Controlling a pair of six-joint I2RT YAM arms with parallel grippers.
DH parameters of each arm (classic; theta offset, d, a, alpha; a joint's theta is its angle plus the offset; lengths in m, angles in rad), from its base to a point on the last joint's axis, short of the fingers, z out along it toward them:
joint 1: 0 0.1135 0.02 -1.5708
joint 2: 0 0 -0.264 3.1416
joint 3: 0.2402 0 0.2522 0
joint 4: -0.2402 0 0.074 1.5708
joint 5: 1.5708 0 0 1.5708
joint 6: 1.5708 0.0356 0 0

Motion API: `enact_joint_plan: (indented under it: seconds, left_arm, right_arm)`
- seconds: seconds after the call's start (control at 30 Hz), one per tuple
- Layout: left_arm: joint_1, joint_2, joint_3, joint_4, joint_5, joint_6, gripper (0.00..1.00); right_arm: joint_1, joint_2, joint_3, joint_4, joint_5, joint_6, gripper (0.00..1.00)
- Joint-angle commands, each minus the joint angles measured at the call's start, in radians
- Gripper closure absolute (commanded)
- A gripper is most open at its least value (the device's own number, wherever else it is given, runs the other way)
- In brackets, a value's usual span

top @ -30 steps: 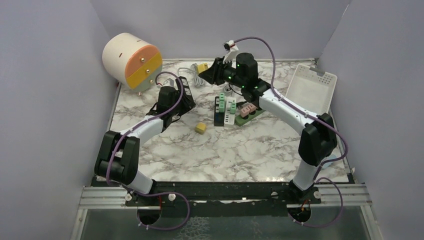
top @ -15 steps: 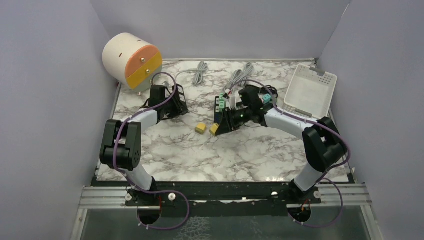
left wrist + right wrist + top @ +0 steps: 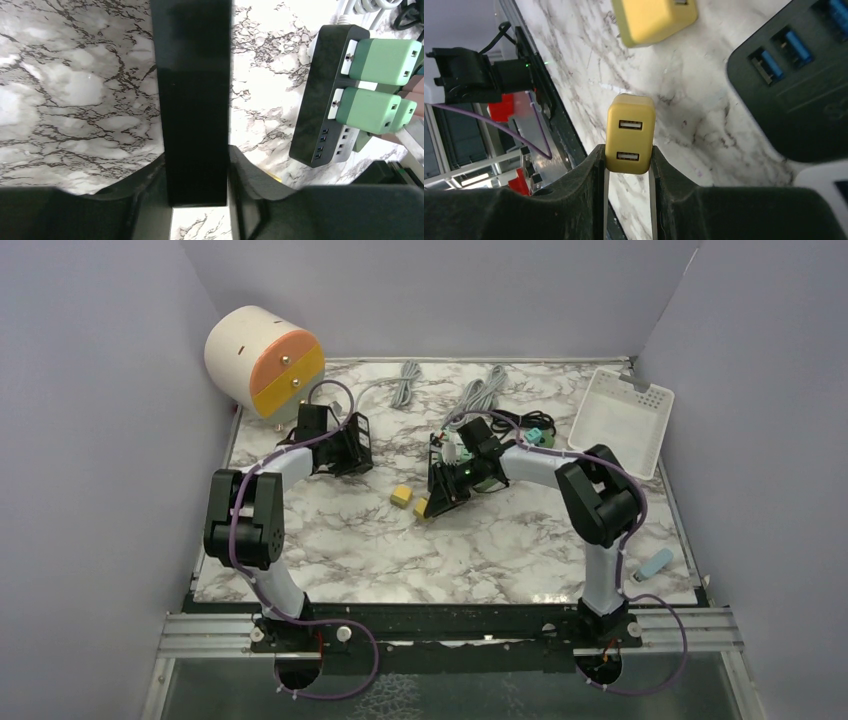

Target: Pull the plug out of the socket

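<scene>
Though clear of the black power strip [image 3: 809, 95], the yellow plug [image 3: 630, 133] sits pinched between the right gripper [image 3: 629, 165] jaws.
A second yellow plug [image 3: 654, 17] lies at its 12 o'clock and the strip at 2 o'clock. The left gripper [image 3: 197, 170] is opening around a black bar [image 3: 192, 90], with green plugs [image 3: 385, 60] at its 3 o'clock.

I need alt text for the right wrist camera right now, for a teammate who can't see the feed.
The right gripper is shut on a yellow USB plug, two ports facing the camera, held clear of the black power strip at right. A second yellow plug lies on the marble table beyond.
</scene>
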Motion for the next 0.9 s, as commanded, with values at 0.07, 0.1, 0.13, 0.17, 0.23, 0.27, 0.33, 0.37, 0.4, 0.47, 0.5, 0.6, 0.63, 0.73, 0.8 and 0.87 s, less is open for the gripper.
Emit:
enact_joint_plan:
  seconds: [0.07,0.1,0.13,0.17,0.23,0.27,0.33,0.37,0.4,0.47,0.5,0.6,0.63,0.73,0.8,0.87]
  left_arm:
    - [0.009,-0.055,0.043,-0.072,-0.011,0.091,0.36]
    - [0.011,-0.063,0.043,-0.083,-0.028,0.098,0.24]
    - [0.012,-0.068,0.044,-0.095,-0.042,0.105,0.11]
    - [0.013,-0.071,0.046,-0.103,-0.051,0.111,0.06]
    - [0.018,-0.081,0.044,-0.115,-0.062,0.119,0.04]
    - [0.020,-0.086,0.042,-0.119,-0.063,0.122,0.04]
    - [0.023,-0.101,0.041,-0.123,-0.068,0.127,0.04]
    - [0.023,-0.109,0.041,-0.127,-0.074,0.130,0.03]
    - [0.024,-0.117,0.042,-0.129,-0.080,0.134,0.03]
    - [0.026,-0.136,0.046,-0.138,-0.092,0.140,0.03]
    - [0.026,-0.145,0.048,-0.141,-0.097,0.142,0.03]
    - [0.028,-0.167,0.050,-0.146,-0.103,0.146,0.03]
    - [0.029,-0.172,0.050,-0.145,-0.104,0.146,0.02]
    - [0.029,-0.182,0.045,-0.145,-0.106,0.147,0.02]
    - [0.029,-0.185,0.041,-0.146,-0.108,0.149,0.02]
    - [0.031,-0.188,0.039,-0.145,-0.106,0.150,0.02]
  right_arm:
    - [0.002,0.112,0.090,-0.013,0.010,0.012,0.92]
    - [0.002,0.126,0.100,-0.014,0.016,0.016,0.92]
    - [0.002,0.138,0.113,-0.016,0.022,0.020,0.90]
    - [0.002,0.151,0.130,-0.020,0.027,0.022,0.90]
    - [0.001,0.177,0.158,-0.035,0.043,0.022,0.88]
    - [0.001,0.190,0.175,-0.045,0.049,0.021,0.87]
    - [0.002,0.221,0.210,-0.066,0.070,0.018,0.85]
    - [0.002,0.235,0.229,-0.081,0.081,0.014,0.84]
    - [0.002,0.251,0.250,-0.096,0.091,0.010,0.83]
    - [0.002,0.278,0.291,-0.121,0.109,0.004,0.82]
    - [0.003,0.291,0.312,-0.133,0.112,0.002,0.81]
    - [0.003,0.338,0.378,-0.174,0.112,-0.005,0.79]
    - [0.003,0.353,0.402,-0.189,0.110,-0.008,0.78]
    - [0.006,0.387,0.457,-0.214,0.100,-0.009,0.73]
    - [0.014,0.401,0.487,-0.224,0.100,-0.011,0.64]
    - [0.025,0.422,0.530,-0.258,0.091,-0.023,0.54]
